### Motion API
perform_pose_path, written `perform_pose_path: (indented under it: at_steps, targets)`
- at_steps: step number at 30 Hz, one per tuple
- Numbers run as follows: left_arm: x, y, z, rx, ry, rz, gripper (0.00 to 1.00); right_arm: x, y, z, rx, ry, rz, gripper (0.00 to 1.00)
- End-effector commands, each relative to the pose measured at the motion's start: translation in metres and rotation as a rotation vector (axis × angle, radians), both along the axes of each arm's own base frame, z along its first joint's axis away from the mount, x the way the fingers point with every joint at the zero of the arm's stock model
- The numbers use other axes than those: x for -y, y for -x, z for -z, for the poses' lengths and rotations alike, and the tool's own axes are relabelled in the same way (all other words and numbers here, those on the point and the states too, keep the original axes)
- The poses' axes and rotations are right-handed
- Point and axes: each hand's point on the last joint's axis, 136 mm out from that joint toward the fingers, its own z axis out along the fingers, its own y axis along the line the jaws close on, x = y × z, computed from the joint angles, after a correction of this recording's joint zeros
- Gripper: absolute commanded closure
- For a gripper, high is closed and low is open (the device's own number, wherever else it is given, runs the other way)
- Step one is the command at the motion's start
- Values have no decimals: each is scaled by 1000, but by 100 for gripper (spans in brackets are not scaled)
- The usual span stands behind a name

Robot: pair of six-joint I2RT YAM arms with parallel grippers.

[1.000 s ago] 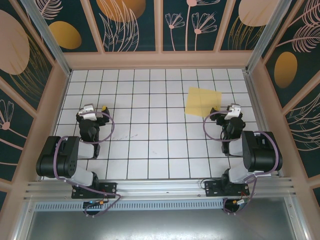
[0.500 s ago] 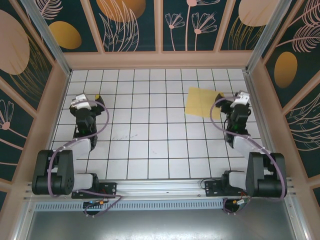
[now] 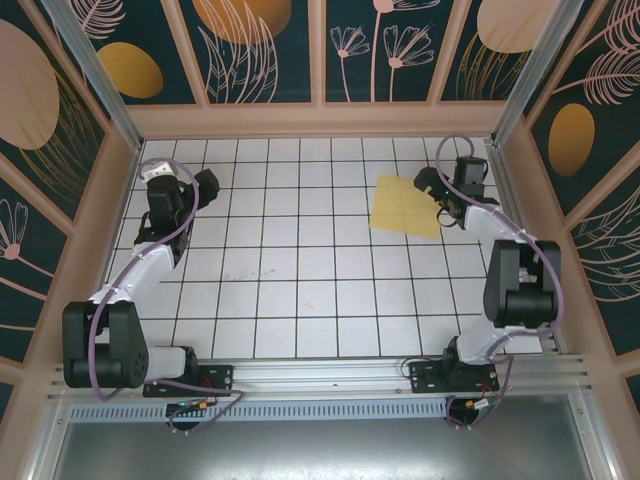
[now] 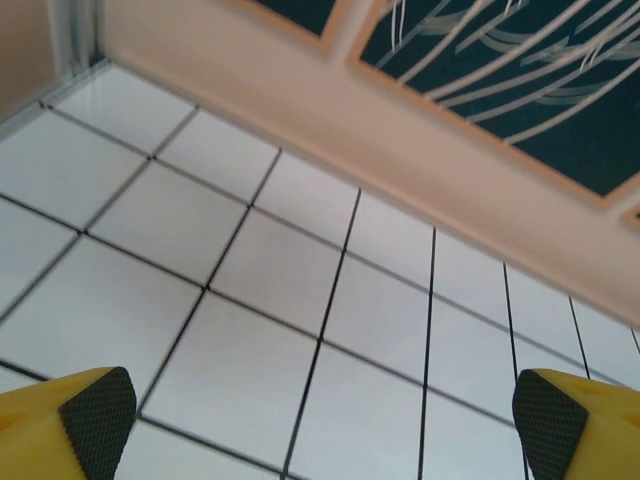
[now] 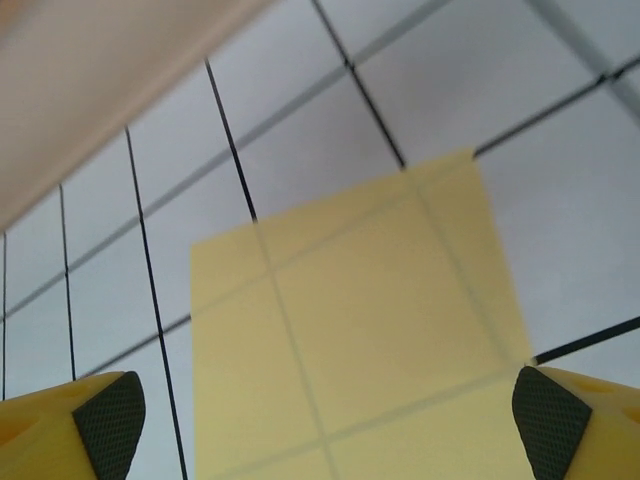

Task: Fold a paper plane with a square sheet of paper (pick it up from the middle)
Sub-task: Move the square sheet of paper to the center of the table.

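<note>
Both arms [image 3: 135, 268] — stretched farther back.

The square sheet of paper [image 3: 405, 206] is plain pale yellow, and the black grid lines of the white tiled table [image 3: 300, 280] show through it as grey. The enclosure walls [image 3: 262, 55] are dark teal with orange discs and peach line-drawn leaves and flowers, framed in peach. The left gripper [image 4: 320, 425] and right gripper [image 5: 325, 425] have yellow fingers [image 4: 40, 445] with black cross-hatched pads [image 4: 98, 420].

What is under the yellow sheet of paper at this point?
The square sheet of paper lies flat on the white tiled table. In the right wrist view the dark tile lines show faintly through the thin paper. The tiles themselves are covered, and no bulge hints at anything else beneath.
</note>
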Motion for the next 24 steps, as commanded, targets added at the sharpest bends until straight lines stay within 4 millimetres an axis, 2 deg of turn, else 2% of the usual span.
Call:
perform_pose_path:
  at_steps: [1, 9, 15, 17, 20, 24]
  targets:
    - [12, 2, 13, -62, 71, 59, 2, -33, -3, 15, -105, -141, -102, 5]
    - [24, 5, 24, -100, 109, 115, 1, -79, -28, 60, -232, -144, -185, 10]
    - [26, 8, 26, -114, 114, 123, 1, -93, -26, 87, -316, -80, -186, 11]
    - [27, 9, 27, -116, 121, 128, 2, -99, -18, 93, -341, -66, -195, 11]
    - [29, 11, 32, -127, 133, 135, 2, -110, 4, 106, -392, -32, -229, 12]
    - [33, 13, 41, -145, 155, 149, 1, -134, 57, 125, -477, 33, -335, 13]
